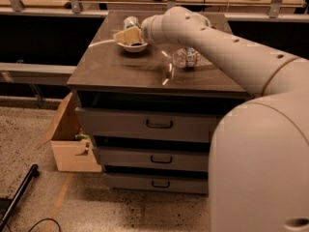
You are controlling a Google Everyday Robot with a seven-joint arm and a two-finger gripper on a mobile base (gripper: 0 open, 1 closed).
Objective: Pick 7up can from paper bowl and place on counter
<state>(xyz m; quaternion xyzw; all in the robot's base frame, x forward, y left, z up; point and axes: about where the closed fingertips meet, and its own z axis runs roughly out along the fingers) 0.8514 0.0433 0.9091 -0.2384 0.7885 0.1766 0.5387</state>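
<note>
— One can [130,22] to lift: sits in the bowl [133,47], toward 11 o'clock on the surface [120,71]?
— Yes; propped by the rim, probably. Stands near upright, long axis roughly vertical, silvery top up.
— And the tool [121,36]?
— Hangs over the bowl at the can's 6 o'clock side, likely lined up for a side grasp. Cannot tell whether fingers are apart, together or clamped.
</note>
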